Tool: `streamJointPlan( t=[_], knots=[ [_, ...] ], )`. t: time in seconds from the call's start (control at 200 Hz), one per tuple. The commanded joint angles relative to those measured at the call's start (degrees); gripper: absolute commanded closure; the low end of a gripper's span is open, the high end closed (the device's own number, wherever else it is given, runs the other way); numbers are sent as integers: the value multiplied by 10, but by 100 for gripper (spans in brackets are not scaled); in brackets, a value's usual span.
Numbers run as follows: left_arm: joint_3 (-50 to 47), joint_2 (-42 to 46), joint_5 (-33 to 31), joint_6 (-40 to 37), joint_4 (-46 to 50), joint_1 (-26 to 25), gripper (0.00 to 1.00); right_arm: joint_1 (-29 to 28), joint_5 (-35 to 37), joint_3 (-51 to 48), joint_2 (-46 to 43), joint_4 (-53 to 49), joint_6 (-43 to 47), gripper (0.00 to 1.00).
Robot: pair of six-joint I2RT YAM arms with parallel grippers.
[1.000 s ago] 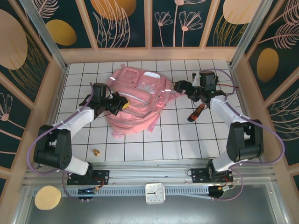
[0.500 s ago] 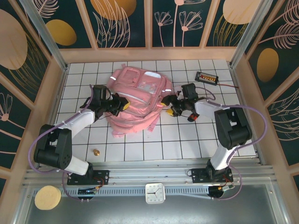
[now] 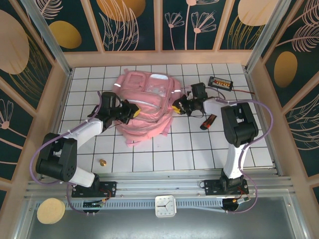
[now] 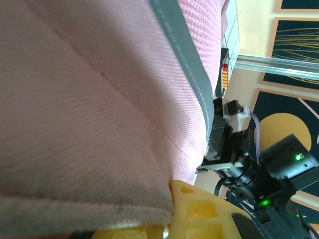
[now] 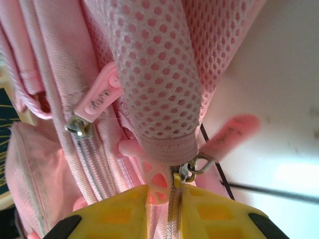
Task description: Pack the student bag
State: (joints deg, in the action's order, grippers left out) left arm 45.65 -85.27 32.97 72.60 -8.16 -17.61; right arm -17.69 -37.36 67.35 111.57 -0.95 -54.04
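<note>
two robot arms reach from the near edge of a white tiled counter [image 3: 144, 159] toward the student bag [image 3: 149, 117], a big pale pink backpack lying at the far middle of the counter between them. a small brass-coloured object [image 3: 102, 162] sits alone on the near left tiles. the left fingers [image 3: 133, 111], padded in yellow, are at the bag's left side and closed tight on a fold of its pink fabric. the right fingers [image 3: 178, 105] meet the bag's right side, drawn to a narrow gap with the zipper track pinched between them. a pink zipper pull [image 5: 152, 177] sits just above their tips. further right, a red and black object [image 3: 208, 122] lies on the tiles. a small black device [image 3: 220, 82] rests nearer the back wall.
</note>
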Motion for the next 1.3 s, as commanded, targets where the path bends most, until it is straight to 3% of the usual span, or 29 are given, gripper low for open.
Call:
streamJointPlan(
  t=[0.0, 0.26, 0.365, 0.49, 0.585, 0.625, 0.64, 0.941, 1.166, 1.296],
  knots=[
    [24, -20, 34, 10, -48, -20, 100, 31, 30, 54, 15, 0, 37, 79],
    [52, -52, 24, -13, -28, -24, 94, 69, 13, 81, 25, -40, 87, 72],
    [57, -58, 26, -16, -26, -23, 87, 75, 17, 80, 16, -56, 108, 63],
    [75, -58, 26, -41, 13, -23, 52, 77, 20, 78, 1, -75, 125, 50],
    [91, -41, 21, -74, 68, -24, 25, 77, 31, 78, -22, -96, 141, 46],
    [95, -30, 19, -89, 90, -23, 5, 77, 36, 78, -35, -106, 148, 45],
    [97, -24, 18, -94, 98, -23, 2, 77, 39, 78, -40, -110, 151, 45],
    [81, 81, 14, -144, 209, -24, 1, 80, 74, 84, -122, -181, 183, 43],
    [89, 120, 31, -144, 228, -23, 1, 78, 89, 107, -171, -201, 196, 41],
    [130, 124, 2, -173, 245, -23, 1, 75, 111, 111, -217, -199, 238, 32]
  ],
)
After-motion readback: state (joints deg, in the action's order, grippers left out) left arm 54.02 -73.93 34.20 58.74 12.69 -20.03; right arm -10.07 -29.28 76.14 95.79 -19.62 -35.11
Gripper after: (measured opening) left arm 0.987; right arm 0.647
